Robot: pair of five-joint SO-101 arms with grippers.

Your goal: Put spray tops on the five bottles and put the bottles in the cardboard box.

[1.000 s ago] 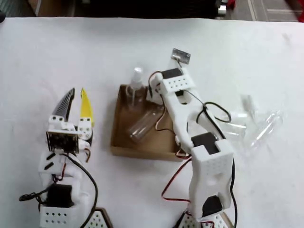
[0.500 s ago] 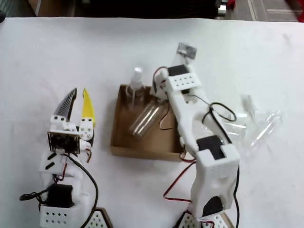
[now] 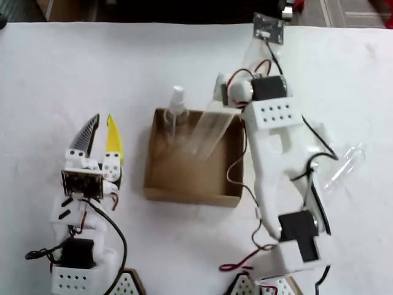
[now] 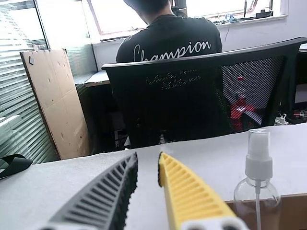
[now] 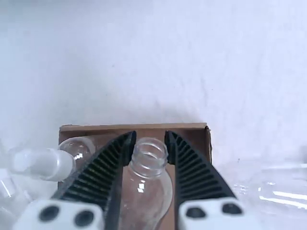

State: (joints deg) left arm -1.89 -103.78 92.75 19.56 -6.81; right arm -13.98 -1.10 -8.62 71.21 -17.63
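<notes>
My right gripper [image 5: 148, 136] is shut on the neck of a clear bottle [image 5: 146, 177] that has no spray top. In the high view this bottle [image 3: 209, 130] hangs tilted over the far right part of the cardboard box [image 3: 184, 178], with the right gripper [image 3: 230, 104] above the box's far edge. A bottle with a white spray top [image 3: 177, 110] stands in the box's far left corner; the left wrist view shows the bottle [image 4: 256, 184] too. My left gripper [image 3: 100, 126] rests left of the box, slightly open and empty.
More clear bottles [image 3: 347, 161] lie on the white table right of the right arm, and one of these bottles [image 5: 283, 184] shows beside the box [image 5: 192, 130]. The left gripper's grey and yellow fingers [image 4: 192, 196] point toward the table's far edge.
The right arm has lifted the capless bottle from lying in the box and swung it up toward the far right. The left arm has not moved.
</notes>
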